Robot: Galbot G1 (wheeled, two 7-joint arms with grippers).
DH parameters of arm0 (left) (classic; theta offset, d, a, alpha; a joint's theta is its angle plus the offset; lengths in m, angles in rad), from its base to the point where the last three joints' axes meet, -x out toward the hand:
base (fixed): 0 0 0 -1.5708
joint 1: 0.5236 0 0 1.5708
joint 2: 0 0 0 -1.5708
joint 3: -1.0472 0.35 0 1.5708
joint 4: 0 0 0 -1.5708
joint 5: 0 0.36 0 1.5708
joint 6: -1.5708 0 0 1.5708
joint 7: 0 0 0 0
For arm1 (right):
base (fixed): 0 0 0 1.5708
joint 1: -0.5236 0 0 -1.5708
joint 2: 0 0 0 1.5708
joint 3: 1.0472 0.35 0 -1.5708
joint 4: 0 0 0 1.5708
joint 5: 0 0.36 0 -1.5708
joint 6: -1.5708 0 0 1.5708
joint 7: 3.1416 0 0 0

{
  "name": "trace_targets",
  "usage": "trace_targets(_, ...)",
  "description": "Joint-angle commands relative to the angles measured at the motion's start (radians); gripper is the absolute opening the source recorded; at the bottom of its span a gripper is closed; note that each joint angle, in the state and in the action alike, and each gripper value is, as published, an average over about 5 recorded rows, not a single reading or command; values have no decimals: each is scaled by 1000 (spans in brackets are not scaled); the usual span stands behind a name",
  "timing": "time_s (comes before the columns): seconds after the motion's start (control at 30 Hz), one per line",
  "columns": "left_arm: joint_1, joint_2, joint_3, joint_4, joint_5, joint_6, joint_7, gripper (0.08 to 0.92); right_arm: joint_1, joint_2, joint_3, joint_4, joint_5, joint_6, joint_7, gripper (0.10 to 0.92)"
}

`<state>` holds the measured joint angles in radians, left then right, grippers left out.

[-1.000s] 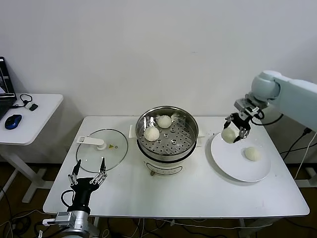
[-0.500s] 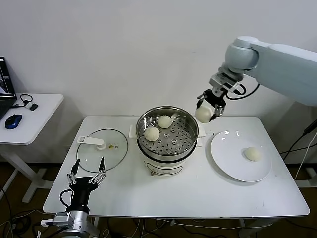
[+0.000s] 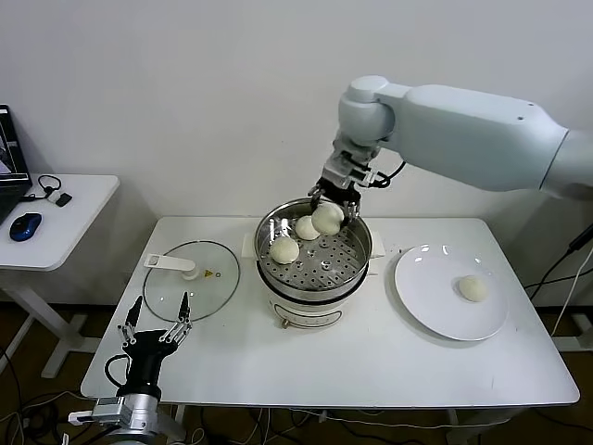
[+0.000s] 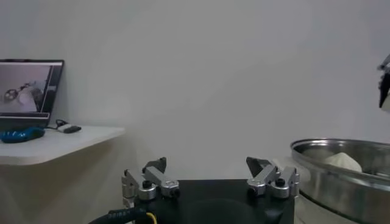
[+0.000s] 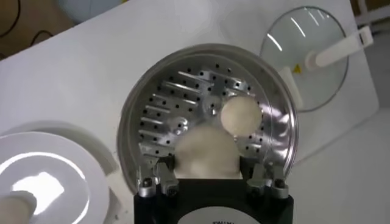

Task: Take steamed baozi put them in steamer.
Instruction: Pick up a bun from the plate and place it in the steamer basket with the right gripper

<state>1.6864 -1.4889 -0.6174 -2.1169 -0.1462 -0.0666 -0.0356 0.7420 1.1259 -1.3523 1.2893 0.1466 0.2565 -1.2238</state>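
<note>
Right gripper (image 3: 335,206): over the far side of the steamer (image 3: 357,264), fingers closed around a bun (image 3: 327,219) and carrying it above the perforated tray, likely so it can be set down in a free spot.
Held bun: hangs just above the tray, beside one bun already lying at the far edge (image 3: 305,227); I cannot tell whether the two touch.
Buns in the steamer: two lie on the tray, the second (image 3: 284,249) towards the left side, leaving the near and right parts of the tray bare for more.
Last bun (image 3: 473,287): alone on the white plate (image 3: 426,306) near the table's right edge, still to be fetched.
Lid (image 3: 190,293): flat on the table's left part, close beside the steamer, so the pot stays open for loading.
Left gripper (image 3: 154,332): parked off the near left corner of the table (image 3: 371,362), fingers spread wide, holding nothing.
Right wrist view: looks straight down past the held bun (image 5: 207,155) and shows the free holes of the tray.
Left wrist view: shows the steamer rim (image 4: 341,173) from the side, with a bun's top peeking over.
</note>
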Motion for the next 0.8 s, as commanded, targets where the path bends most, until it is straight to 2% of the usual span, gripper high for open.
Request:
trace_targets(0.03,-9,0,-4,-2,1,11,-2,823,-89,62,22,22,-123,74,19,689)
trace_targets(0.5,-16,-4,1,10,1,15,-6,823,-190,7,50,82,-294,215,51,711)
trace_targets(0.8,-19,-3,1,18,-3,15,-6,823,-228,15,57,79,-315,225,54,707)
